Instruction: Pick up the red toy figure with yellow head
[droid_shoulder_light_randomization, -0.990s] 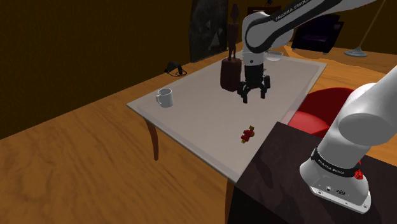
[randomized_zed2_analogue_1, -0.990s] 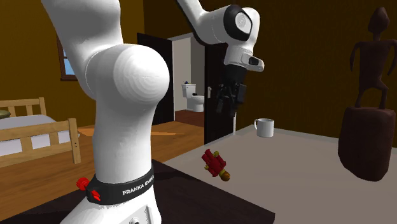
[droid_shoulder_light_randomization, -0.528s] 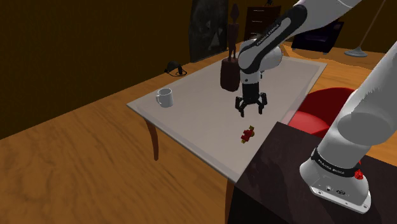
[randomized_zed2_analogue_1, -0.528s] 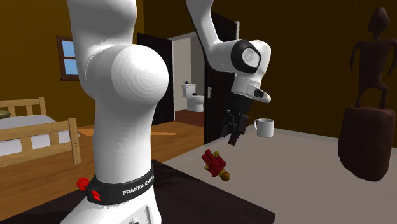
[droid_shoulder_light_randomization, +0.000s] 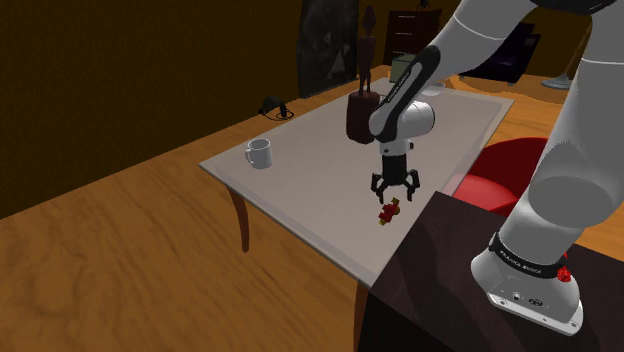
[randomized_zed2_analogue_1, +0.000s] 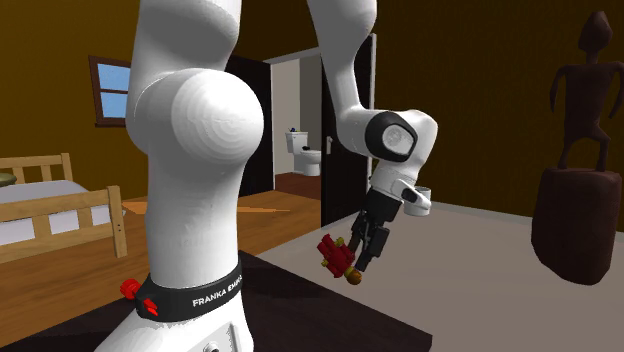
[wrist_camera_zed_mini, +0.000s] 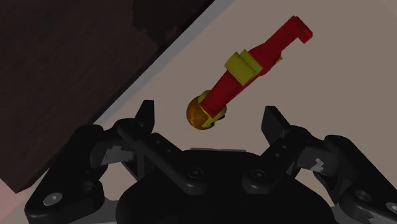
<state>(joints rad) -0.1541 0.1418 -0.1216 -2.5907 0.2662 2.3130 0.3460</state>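
The red toy figure (droid_shoulder_light_randomization: 389, 210) with a yellow head lies flat on the grey table (droid_shoulder_light_randomization: 310, 160), close to the edge by the dark stand. My black gripper (droid_shoulder_light_randomization: 397, 187) hovers open just above it in the shoulder view. In the second exterior view the gripper (randomized_zed2_analogue_1: 366, 240) sits right beside the toy (randomized_zed2_analogue_1: 337, 257). Seen from the wrist, the toy (wrist_camera_zed_mini: 245, 71) lies ahead of the gripper (wrist_camera_zed_mini: 210, 121), its yellow head (wrist_camera_zed_mini: 202, 112) between the spread fingers and untouched by either.
A white mug (droid_shoulder_light_randomization: 259, 154) stands near the table's far-left corner in the shoulder view. A dark wooden statue on a block (droid_shoulder_light_randomization: 361, 105) stands at the back. The dark stand top (droid_shoulder_light_randomization: 470, 290) borders the table beside the toy. A red seat (droid_shoulder_light_randomization: 505, 170) lies beyond.
The gripper has come nearly straight down, from high above the toy to just above it. Its fingers stay apart. The toy has not moved.
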